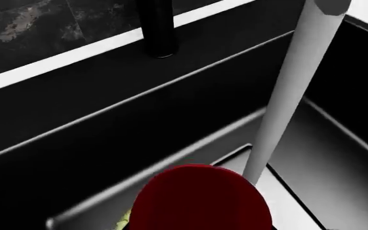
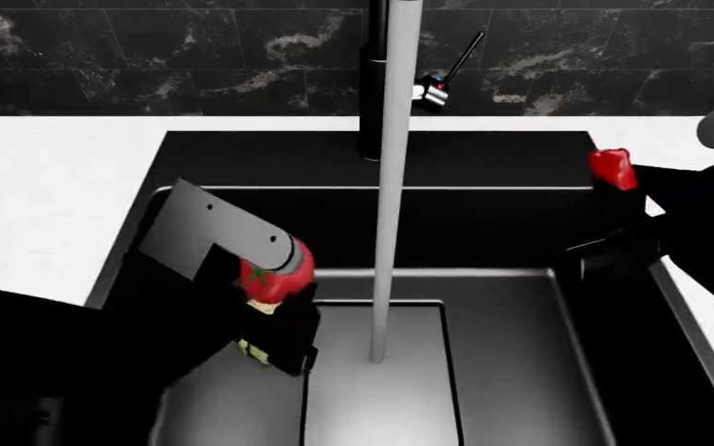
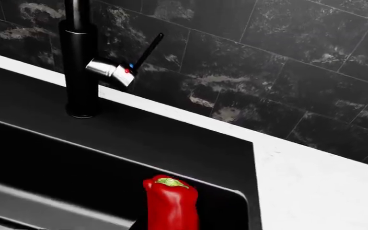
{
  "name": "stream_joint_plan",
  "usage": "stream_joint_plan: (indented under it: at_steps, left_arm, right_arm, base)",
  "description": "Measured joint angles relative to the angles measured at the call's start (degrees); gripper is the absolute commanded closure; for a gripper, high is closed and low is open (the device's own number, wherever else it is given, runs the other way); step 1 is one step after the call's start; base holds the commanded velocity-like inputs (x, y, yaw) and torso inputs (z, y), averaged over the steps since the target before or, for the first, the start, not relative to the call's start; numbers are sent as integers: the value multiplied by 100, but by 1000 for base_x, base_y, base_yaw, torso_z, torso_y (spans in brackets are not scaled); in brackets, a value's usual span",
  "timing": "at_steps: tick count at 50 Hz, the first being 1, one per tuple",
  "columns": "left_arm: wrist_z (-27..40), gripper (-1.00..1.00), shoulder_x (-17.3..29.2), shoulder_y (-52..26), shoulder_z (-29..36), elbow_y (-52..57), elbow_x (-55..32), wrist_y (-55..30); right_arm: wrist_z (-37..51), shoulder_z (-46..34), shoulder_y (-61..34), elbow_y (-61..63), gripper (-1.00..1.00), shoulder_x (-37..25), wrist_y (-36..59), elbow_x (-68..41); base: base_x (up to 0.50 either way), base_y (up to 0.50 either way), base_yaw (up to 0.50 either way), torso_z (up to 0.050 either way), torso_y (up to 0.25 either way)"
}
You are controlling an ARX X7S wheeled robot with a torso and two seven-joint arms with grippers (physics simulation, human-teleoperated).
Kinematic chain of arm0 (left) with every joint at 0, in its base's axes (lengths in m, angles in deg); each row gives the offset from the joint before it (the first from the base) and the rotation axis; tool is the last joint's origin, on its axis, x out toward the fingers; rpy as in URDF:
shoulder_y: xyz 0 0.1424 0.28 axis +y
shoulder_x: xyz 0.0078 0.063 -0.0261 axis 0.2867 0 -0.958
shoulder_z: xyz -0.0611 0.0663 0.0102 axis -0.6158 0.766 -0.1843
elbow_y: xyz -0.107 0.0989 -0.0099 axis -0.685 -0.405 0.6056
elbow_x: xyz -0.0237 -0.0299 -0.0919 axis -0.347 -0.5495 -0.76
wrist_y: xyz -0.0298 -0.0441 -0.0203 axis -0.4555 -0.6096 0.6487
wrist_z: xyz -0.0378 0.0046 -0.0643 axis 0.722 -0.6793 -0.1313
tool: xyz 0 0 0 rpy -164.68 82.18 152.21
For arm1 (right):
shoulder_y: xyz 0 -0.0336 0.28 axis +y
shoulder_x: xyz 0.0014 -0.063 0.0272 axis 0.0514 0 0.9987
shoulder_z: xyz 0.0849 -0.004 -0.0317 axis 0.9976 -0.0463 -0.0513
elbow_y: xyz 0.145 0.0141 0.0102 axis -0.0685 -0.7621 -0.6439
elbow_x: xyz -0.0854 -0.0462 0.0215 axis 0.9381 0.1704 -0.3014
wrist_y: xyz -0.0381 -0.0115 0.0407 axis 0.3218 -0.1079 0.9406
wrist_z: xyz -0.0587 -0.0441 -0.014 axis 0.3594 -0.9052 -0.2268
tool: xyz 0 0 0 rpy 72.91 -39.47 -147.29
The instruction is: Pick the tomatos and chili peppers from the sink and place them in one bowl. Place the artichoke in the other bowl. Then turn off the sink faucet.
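- Left gripper (image 2: 271, 311), low over the sink (image 2: 494, 372) left of the water stream (image 2: 389, 232), is clamped on a tomato (image 2: 276, 269).
- Right gripper (image 2: 617, 209), raised at the sink's right edge, grips a chili pepper (image 2: 612, 169).
- Faucet (image 3: 82, 62) at the far rim.

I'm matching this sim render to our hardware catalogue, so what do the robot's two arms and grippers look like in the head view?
Both are mostly matte black and blocky. The left arm carries a flat grey panel with a rounded end and small dark dots like screw heads. The right arm is black with a light grey rounded part at the frame edge. No cables or printed markings are visible. The fingers are too dark to make out.
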Motion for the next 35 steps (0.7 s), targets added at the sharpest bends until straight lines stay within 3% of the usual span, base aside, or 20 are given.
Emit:
stream_joint_plan:
  at_steps: [12,19,35]
  left_arm:
    - [-1018,100,-107,77,-244,213,1830,381]
    - [-1368,100,-122,93,-248,169,2449,498]
    - [-1716,100,-138,199,-193,156,2975,647]
  right_arm:
    - [-432,284,520,313,100,-71,-722,832]
    - [-552,361,657,389,100,-89,-911,1043]
    - [-547,422,742,422,100,-94,-1013,1104]
  base:
    - [0,0,0,0,0]
    - [0,0,0,0,0]
    - [-479,-9,0,0,0]
